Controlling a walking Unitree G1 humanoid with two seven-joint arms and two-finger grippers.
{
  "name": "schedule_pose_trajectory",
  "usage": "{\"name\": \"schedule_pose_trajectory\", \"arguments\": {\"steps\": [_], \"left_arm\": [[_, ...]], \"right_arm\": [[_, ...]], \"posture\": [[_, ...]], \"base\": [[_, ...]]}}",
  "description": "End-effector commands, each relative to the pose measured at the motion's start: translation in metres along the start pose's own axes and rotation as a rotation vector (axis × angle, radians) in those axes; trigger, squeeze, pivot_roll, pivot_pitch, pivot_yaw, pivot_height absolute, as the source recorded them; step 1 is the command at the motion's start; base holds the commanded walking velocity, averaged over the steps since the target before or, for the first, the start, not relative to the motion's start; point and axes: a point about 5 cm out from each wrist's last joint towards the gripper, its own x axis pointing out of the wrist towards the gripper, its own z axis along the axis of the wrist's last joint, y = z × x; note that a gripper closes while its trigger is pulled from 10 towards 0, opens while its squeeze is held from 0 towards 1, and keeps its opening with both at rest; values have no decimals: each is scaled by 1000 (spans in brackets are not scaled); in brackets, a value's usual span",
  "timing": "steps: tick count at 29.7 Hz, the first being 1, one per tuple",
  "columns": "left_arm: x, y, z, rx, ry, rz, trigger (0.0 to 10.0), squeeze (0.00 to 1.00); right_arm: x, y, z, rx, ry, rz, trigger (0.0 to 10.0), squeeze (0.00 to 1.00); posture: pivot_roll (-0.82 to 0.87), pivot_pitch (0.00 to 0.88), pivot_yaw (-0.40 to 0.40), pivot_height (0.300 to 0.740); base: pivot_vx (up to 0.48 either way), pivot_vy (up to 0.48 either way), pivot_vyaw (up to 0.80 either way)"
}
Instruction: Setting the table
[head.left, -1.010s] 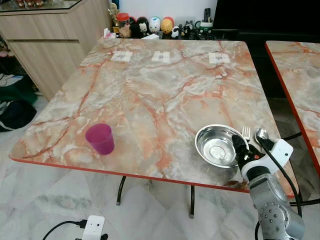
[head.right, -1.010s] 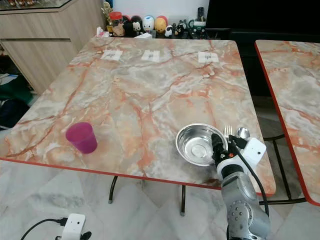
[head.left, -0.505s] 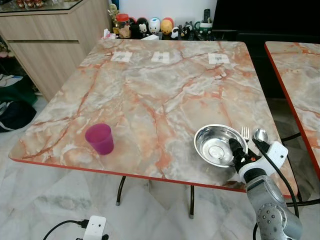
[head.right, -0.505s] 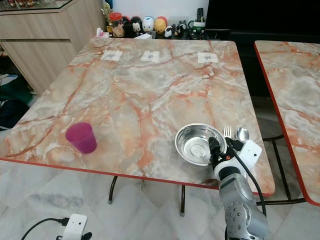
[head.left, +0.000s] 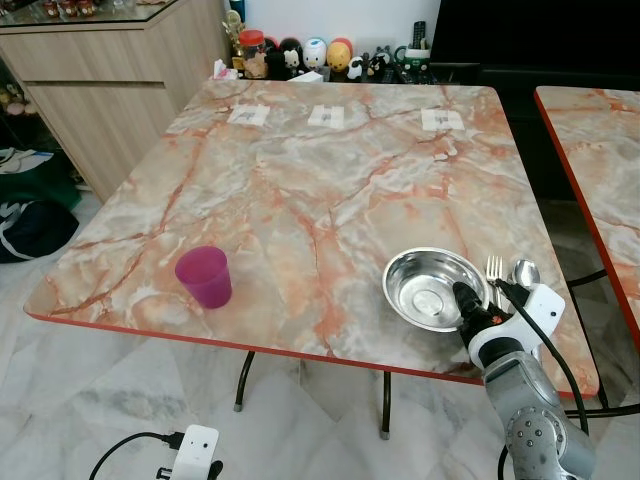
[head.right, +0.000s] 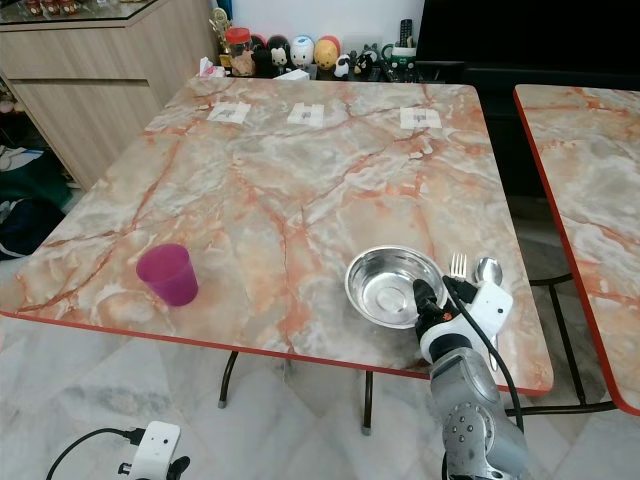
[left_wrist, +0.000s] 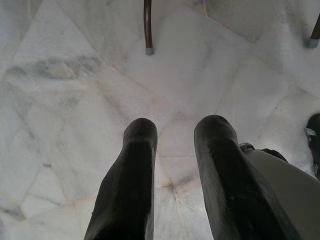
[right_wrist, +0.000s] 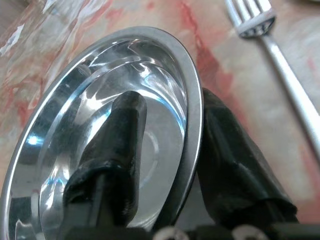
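Observation:
A steel bowl (head.left: 432, 288) sits near the front right edge of the marble table (head.left: 320, 180). My right gripper (head.left: 468, 303) is open astride the bowl's near right rim. In the right wrist view one finger (right_wrist: 122, 125) lies inside the bowl (right_wrist: 75, 135) and the other presses outside the rim. A fork (head.left: 494, 270) and a spoon (head.left: 525, 272) lie just right of the bowl. A purple cup (head.left: 204, 277) stands upright at the front left. My left gripper (left_wrist: 177, 125) hangs open over the floor.
Three paper cards (head.left: 322, 115) lie near the far edge, with figurines (head.left: 310, 55) behind them. A second marble table (head.left: 590, 130) stands to the right. A wooden cabinet (head.left: 100, 80) is at far left. The white housing of my left gripper hangs over the floor.
The right gripper has drawn in lower and slightly left, and the bowl has slid a little left with it. The camera has shifted slightly.

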Motion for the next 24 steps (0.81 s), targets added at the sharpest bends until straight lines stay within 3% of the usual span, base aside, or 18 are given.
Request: {"name": "schedule_pose_trajectory", "arguments": {"steps": [1, 20, 24], "left_arm": [[-2, 2, -10, 3, 41, 4, 10000, 0], [-1, 4, -6, -4, 35, -10, 10000, 0], [-1, 6, -6, 5, 38, -3, 10000, 0]], "right_arm": [[-1, 2, -5, 6, 22, 2, 0, 0], [2, 11, -8, 19, -11, 7, 0, 0], [2, 9, 4, 24, -91, -8, 0, 0]], "posture": [[-118, 75, 42, 740], [-113, 95, 58, 740], [-116, 99, 61, 740]], "base": [[0, 0, 0], [0, 0, 0], [0, 0, 0]]}}
